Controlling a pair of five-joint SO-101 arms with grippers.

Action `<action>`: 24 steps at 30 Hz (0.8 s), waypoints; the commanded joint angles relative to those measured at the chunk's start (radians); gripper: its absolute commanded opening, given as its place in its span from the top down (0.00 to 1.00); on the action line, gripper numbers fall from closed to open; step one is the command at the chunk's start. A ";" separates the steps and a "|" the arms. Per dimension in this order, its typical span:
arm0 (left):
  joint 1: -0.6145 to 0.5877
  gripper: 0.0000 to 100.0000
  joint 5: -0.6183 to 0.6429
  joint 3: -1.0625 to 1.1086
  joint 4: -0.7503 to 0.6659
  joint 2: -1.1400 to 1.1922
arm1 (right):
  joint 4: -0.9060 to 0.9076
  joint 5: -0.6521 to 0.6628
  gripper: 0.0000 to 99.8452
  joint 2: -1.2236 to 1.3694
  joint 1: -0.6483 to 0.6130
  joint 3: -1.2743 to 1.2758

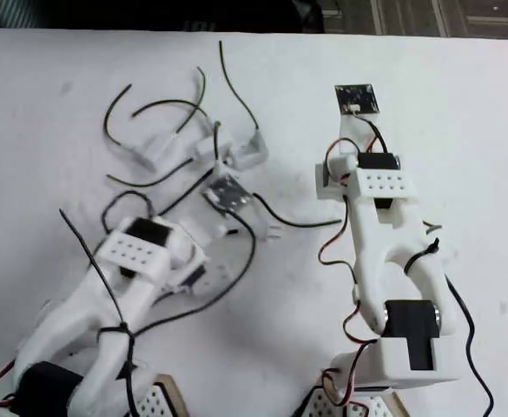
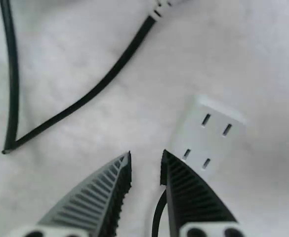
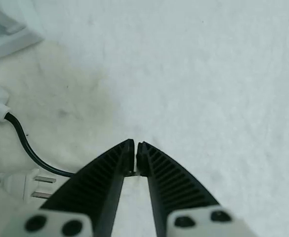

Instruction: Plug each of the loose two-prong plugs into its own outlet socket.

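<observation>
One outlet socket (image 2: 206, 140) lies slots-up; left jaws apart, right jaws together.

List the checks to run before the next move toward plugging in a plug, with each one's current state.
1. Left gripper open: ok, fingers parted, nothing between the tips.
2. White plastic outlet socket block's four slots free: ok.
3. White two-prong plug held: not ok, it lies loose on the white table.
4. Right gripper open for that plug: not ok, shut and empty.
5. Black cables untangled: cannot tell.
</observation>
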 commanded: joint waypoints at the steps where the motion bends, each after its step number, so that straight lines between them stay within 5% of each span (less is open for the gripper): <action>1: 0.041 0.88 0.025 -0.035 0.017 0.001 | -0.008 0.009 0.98 -0.007 -0.008 -0.014; 9: -0.134 0.88 0.029 -0.160 0.149 -0.027 | -0.008 0.009 0.98 -0.007 -0.010 -0.014; 16: -0.265 0.88 0.031 -0.153 0.308 -0.317 | 0.012 0.084 0.98 -0.008 -0.054 -0.012; 20: -0.200 0.87 0.020 -0.014 0.293 -0.481 | 0.036 0.141 0.98 -0.008 -0.074 -0.011; 24: -0.070 0.73 -0.069 0.112 0.292 -0.576 | 0.035 0.143 0.98 -0.008 -0.070 -0.011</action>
